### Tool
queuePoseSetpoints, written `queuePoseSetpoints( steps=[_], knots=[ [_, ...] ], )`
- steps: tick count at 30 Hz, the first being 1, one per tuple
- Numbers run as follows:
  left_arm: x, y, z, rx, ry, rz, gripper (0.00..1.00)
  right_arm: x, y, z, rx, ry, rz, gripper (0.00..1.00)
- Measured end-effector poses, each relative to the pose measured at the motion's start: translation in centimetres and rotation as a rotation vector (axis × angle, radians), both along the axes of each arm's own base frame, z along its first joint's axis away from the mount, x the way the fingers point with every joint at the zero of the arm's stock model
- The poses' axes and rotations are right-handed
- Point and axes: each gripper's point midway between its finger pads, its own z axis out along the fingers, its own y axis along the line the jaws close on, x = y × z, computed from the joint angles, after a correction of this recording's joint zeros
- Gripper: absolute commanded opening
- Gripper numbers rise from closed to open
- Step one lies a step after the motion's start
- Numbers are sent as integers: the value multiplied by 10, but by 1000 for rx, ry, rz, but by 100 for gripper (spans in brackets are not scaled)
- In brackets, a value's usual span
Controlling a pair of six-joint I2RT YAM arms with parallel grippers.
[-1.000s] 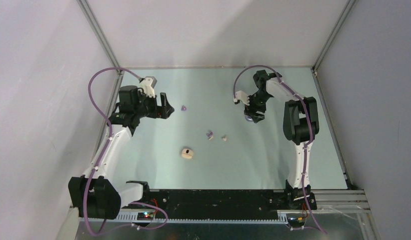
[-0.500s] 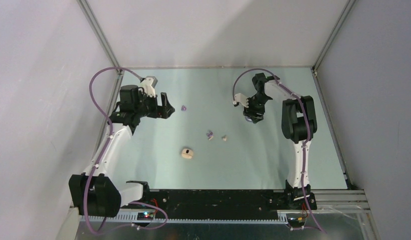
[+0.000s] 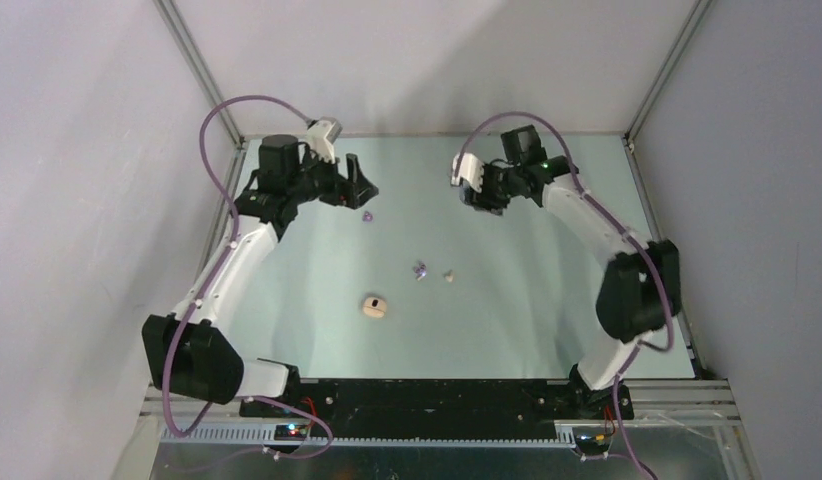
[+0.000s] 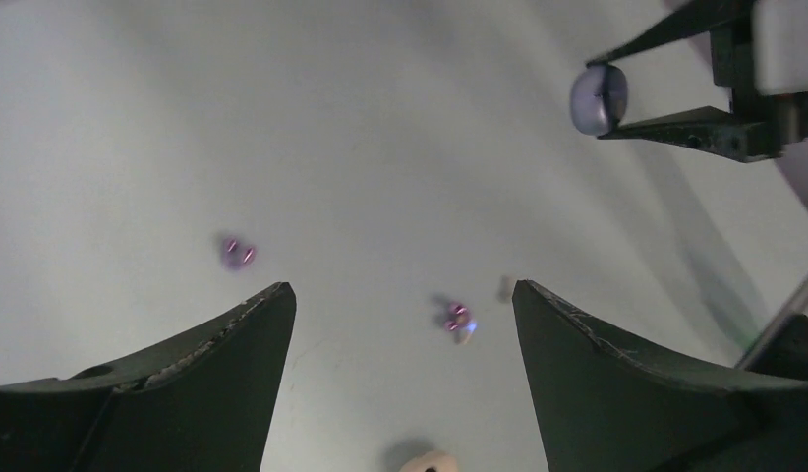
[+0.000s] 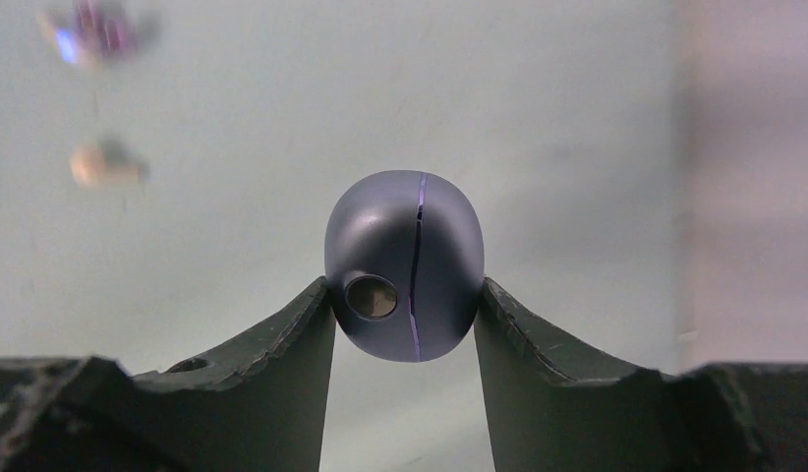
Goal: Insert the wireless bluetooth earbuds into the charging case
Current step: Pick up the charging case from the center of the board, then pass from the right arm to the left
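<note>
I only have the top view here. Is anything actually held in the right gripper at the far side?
Observer: Yes. The right wrist view shows a purple-grey charging case pinched between the fingers of the right gripper.
Operator: Lid open or closed?
Observer: Closed; its seam shows as a thin line down the shell.
Operator: And the other arm?
Observer: The left gripper is open, with nothing between its fingers.
</note>
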Motion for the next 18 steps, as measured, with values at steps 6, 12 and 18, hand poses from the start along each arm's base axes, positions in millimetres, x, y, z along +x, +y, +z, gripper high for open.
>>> queuePoseSetpoints(
  steps=[6,12,18],
  knots=[
    [2,-53,45,-62,-102,-155,82,-18,67,145,313,-319,60,38],
    [3,-88,66,-92,-151,-261,80,-33,101,176,433,-386,103,38],
    [4,-101,68,-100,-153,-315,77,-35,115,172,453,-388,93,38]
  ],
)
